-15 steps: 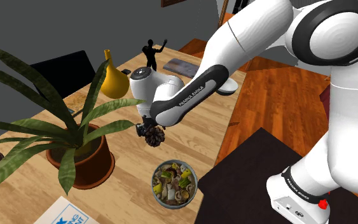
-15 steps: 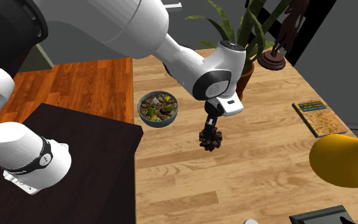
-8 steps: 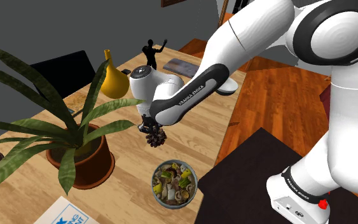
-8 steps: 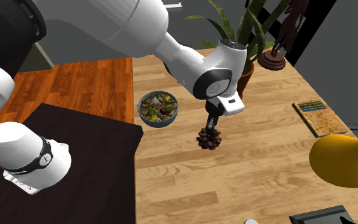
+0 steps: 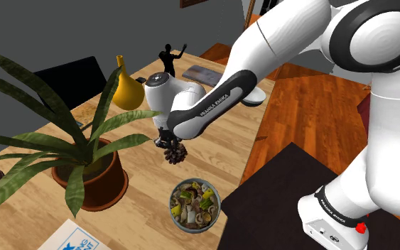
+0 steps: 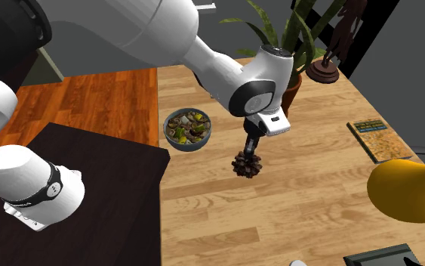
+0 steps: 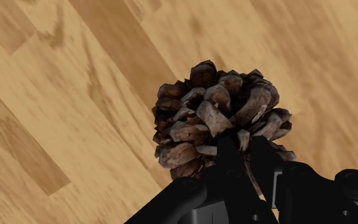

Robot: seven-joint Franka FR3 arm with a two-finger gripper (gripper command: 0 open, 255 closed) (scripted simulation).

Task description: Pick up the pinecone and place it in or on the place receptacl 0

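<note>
While clear of the table (image 6: pixel 294 208), pinecone (image 6: pixel 247 165) tight between the gripper's (image 6: pixel 250 151) fingertips.

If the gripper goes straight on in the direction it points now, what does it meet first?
Most likely the bare wooden tabletop, touched first by the pinecone the gripper clasps; the bowl lies off to one side.

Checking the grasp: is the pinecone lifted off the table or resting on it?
Lifted: the pinecone hangs clasped between the fingers above the table.
</note>
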